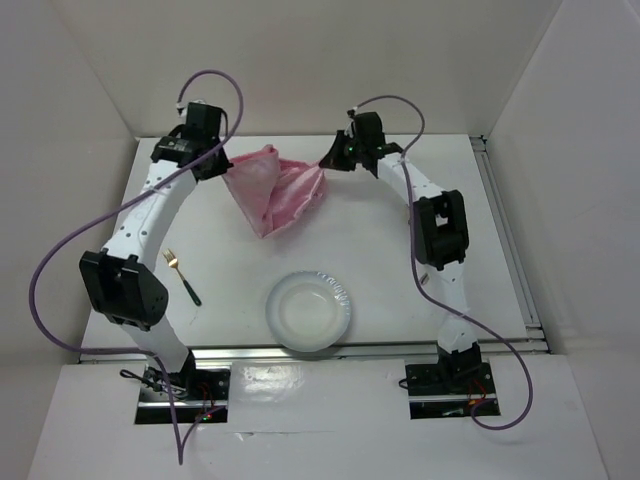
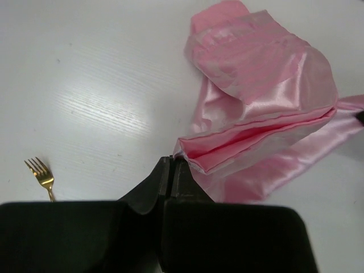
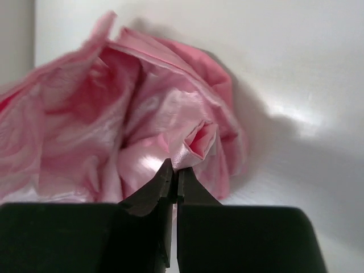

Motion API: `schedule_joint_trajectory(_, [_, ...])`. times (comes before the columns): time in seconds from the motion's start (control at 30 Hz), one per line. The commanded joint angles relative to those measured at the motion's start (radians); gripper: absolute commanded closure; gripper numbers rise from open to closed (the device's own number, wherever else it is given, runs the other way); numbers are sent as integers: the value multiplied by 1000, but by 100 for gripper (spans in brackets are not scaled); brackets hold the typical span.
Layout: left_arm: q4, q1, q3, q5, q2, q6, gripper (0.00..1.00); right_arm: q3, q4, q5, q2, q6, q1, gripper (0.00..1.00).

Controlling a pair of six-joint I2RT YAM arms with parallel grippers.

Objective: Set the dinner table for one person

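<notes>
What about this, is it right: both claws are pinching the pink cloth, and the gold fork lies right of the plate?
No. The gold fork lies left of the plate, as the top view shows. The left claw and right claw are indeed pinching the pink cloth.

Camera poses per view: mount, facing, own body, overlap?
Top external: overhead behind the bases, looking down on white tabletop; left arm and right arm show.
Left wrist: behind left gripper, shut on shiny pink cloth; gold fork lower-left.
Right wrist: behind right gripper, shut on same cloth.
Shared: cloth in all; fork in top and left wrist.
</notes>
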Motion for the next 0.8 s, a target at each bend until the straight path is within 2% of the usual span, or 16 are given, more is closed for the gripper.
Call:
schedule_joint_trajectory(0.0, [58,136,70,111,-75,7,100,180,-40,28,-46,-41,-67,100])
schedule_joint_trajectory(0.07, [49,189,155,169,-75,19,100,240,-53,19,-85,-41,-109,100])
schedule_joint_trajectory(0.13, [29,262,223,215,-62,29,100,231,-30,9,-166,-41,-136,100])
schedule_joint_trajectory(0.2, [-5,313,327,313,-38,44,100,176,-10,9,-235,-41,-154,100])
schedule_joint_trajectory(0.3, [-31,396,364,409,-59,21,100,20,57,31,-406,-32,-182,100])
schedule_joint_trajectory(0.37, [-11,441,322,453,-99,10,100,-63,100,60,-540,-32,-182,100])
schedule_joint_trajectory(0.47, [39,471,115,530,-206,10,100,-270,126,89,-717,-82,-182,100])
schedule_joint_trajectory(0.5, [39,483,67,530,-229,10,100,-388,126,98,-761,-96,-191,100])
schedule_joint_trajectory(0.63, [99,494,-137,565,-346,21,100,-577,114,137,-921,-105,-202,100])
schedule_joint_trajectory(0.77, [110,465,-200,598,-355,21,100,-591,50,104,-948,-129,-202,100])
